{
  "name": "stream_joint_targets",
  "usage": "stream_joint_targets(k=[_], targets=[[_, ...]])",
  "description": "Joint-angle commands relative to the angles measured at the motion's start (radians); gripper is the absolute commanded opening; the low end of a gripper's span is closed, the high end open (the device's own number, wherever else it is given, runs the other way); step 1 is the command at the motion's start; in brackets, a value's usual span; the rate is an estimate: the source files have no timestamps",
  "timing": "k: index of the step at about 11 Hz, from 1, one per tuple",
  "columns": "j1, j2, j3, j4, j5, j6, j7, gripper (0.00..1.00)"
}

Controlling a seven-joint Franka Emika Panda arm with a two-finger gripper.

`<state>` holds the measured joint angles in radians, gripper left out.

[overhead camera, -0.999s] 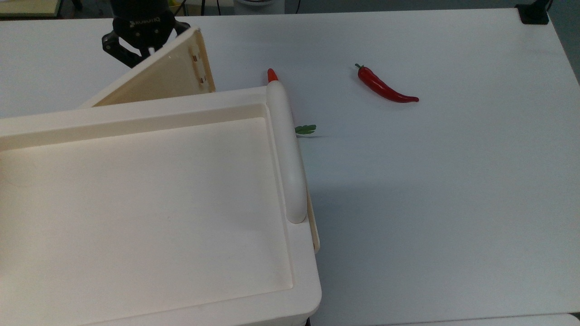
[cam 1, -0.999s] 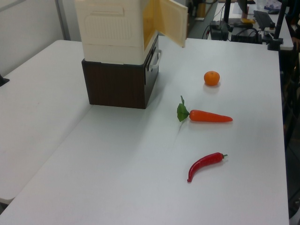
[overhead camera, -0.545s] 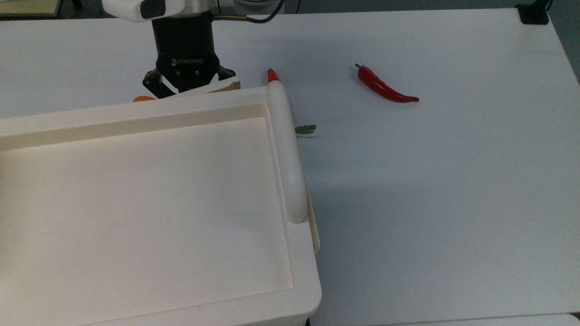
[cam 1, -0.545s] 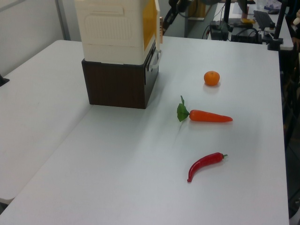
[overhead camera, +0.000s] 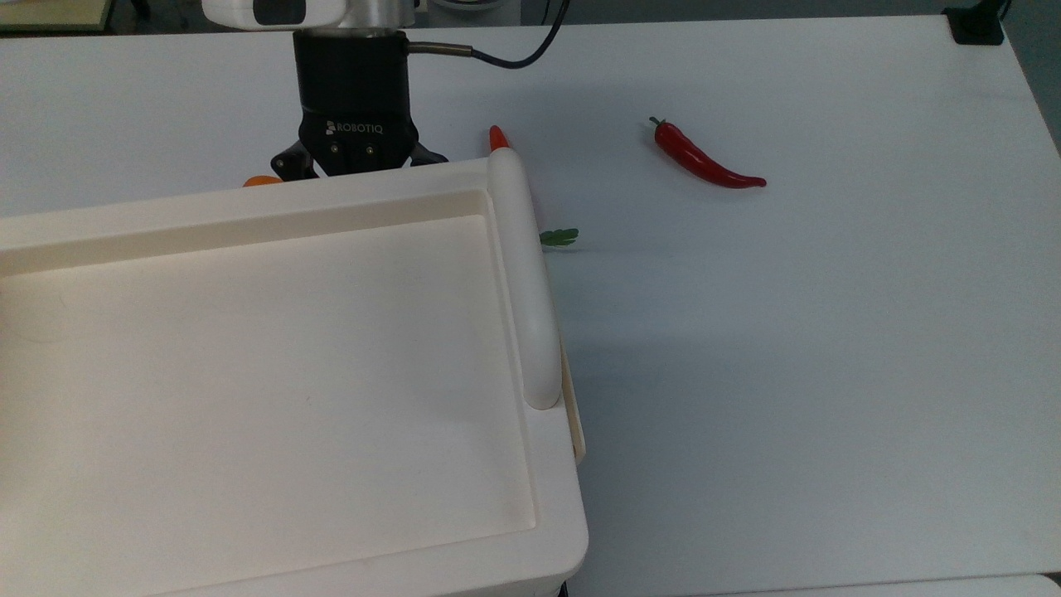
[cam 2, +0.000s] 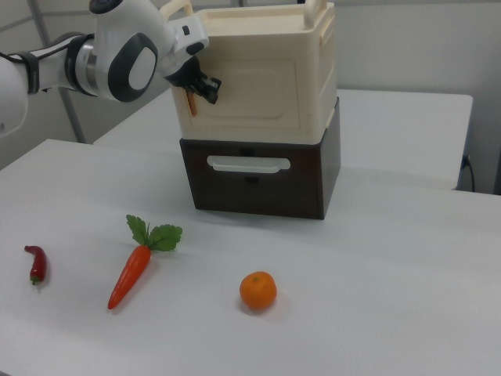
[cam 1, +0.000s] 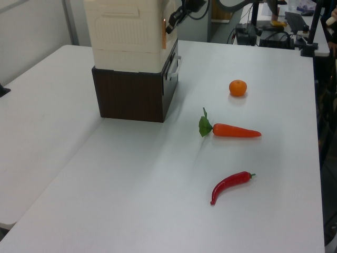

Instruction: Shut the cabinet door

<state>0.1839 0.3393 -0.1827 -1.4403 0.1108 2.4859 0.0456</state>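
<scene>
The cabinet (cam 2: 313,70) is a cream plastic unit with a tray-like top (overhead camera: 265,365) and a long white bar handle (overhead camera: 522,274). It stands on a dark brown drawer box (cam 2: 258,176). The cabinet door (cam 2: 262,94) lies flush in the cabinet's front face. My gripper (cam 2: 203,88) is against the door left of the middle in the right view. In the top view the gripper (overhead camera: 358,157) sits just behind the cabinet's far rim, its tips hidden by the rim. In the left view the gripper (cam 1: 176,15) is at the cabinet's (cam 1: 126,31) upper right corner.
On the white table (cam 2: 376,313) in front of the cabinet lie an orange (cam 2: 257,291), a carrot (cam 2: 131,270) with green leaves and a red chili (cam 2: 36,263). The drawer box has a white handle (cam 2: 247,164). There is free table to the top view's right.
The door has swung from wide open to flush against the cabinet. My gripper moved with it, toward the top view's right and up to the cabinet's face.
</scene>
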Motion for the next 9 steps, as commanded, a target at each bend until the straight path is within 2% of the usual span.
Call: stream_joint_targets(k=[1, 3, 5, 8, 9], targets=[[0.006, 0.024, -0.001, 0.037, -0.003, 0.051, 0.086, 0.03], [0.005, 0.003, -0.001, 0.025, -0.019, 0.025, 0.074, 0.03], [-0.004, -0.034, -0.001, 0.006, -0.029, -0.152, 0.071, 0.03], [-0.098, -0.101, 0.078, 0.000, -0.031, -0.485, 0.077, 0.07], [-0.125, -0.130, 0.086, -0.009, -0.031, -0.566, 0.079, 0.07]])
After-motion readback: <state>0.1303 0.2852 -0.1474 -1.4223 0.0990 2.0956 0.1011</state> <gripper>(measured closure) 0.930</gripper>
